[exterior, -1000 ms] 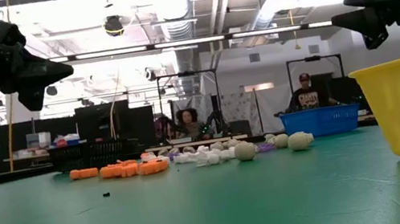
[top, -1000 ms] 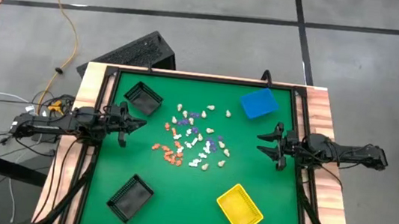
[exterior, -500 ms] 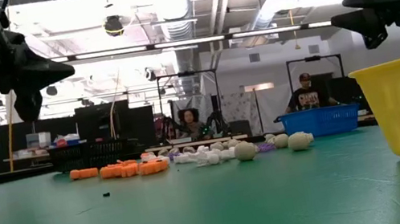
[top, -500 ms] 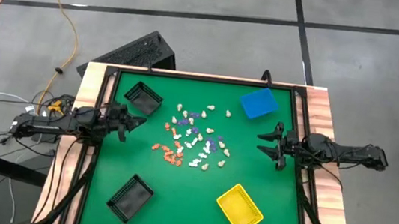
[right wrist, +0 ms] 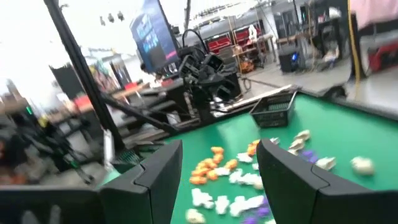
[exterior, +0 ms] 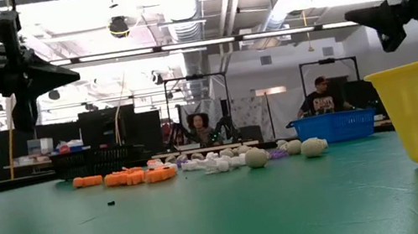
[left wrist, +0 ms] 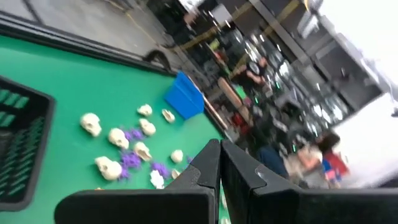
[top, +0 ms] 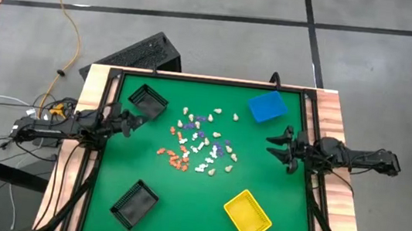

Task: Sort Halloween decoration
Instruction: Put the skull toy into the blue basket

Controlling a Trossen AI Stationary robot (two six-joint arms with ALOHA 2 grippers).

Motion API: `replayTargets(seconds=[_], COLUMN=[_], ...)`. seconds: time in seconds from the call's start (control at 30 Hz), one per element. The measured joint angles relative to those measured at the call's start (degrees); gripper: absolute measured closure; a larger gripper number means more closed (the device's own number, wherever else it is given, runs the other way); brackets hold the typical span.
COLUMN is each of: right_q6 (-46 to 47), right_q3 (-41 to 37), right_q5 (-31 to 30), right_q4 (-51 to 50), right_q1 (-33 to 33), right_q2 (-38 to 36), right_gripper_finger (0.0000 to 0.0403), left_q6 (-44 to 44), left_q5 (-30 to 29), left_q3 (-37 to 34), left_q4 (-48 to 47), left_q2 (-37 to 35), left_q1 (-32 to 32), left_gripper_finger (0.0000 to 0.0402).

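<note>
1. The left gripper (top: 137,118), its fingers pressed together and empty, has turned, still pointing across the table.
2. The right gripper (top: 274,147) stays spread wide, empty, at the right edge.
3. The tiny orange, white, purple and beige Halloween decoration pieces (top: 198,146) lie unsorted mid-table; sorting seems not yet begun.

No legible text, label, brand, number or sign anywhere in view.
</note>
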State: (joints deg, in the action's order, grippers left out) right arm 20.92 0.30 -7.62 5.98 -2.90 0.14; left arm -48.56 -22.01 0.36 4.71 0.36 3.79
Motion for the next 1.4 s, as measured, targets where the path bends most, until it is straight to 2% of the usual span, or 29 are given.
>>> replayTargets(seconds=[0.17, 0.37, 0.63, 0.9, 1.03, 1.13, 1.23, 1.4], right_q6=[9.1, 9.0, 9.1, 9.2, 10.4, 13.6, 12.9, 3.8], right_q3=[0.0, 0.0, 0.0, 0.0, 0.2, 1.0, 2.4, 7.1], right_q5=[0.0, 0.0, -3.3, -7.1, -8.7, -10.8, -10.8, -12.1], right_q4=[-0.1, -0.6, -0.5, -0.1, 1.5, 2.9, 9.4, 14.2], right_q1=[0.0, 0.0, 0.0, 0.0, 0.0, 0.0, 0.0, 0.0], right_q2=[0.0, 0.0, 0.0, 0.0, 0.0, 0.0, 0.0, 1.1], right_gripper_finger=[0.0171, 0.0171, 0.0171, 0.0171, 0.0171, 0.0171, 0.0171, 0.0171], left_q6=[-1.2, -2.1, -2.2, 0.0, -1.2, -1.9, 0.7, 16.8], left_q5=[-3.0, -2.9, -2.5, -4.4, -7.2, -5.1, -2.1, -2.5], left_q3=[0.0, 0.0, 0.0, 0.0, 0.0, 0.0, 1.0, 8.9], left_q4=[0.2, 0.2, 0.2, 0.2, 0.8, 5.8, 14.4, 25.7], left_q2=[0.0, 0.0, 0.0, 0.0, 0.0, 0.0, 0.0, 1.7], left_q1=[0.0, 0.0, 0.0, 0.0, 0.0, 0.0, 0.0, 0.0], left_gripper_finger=[0.0401, 0.0401, 0.0401, 0.0401, 0.0401, 0.0398, 0.0381, 0.033])
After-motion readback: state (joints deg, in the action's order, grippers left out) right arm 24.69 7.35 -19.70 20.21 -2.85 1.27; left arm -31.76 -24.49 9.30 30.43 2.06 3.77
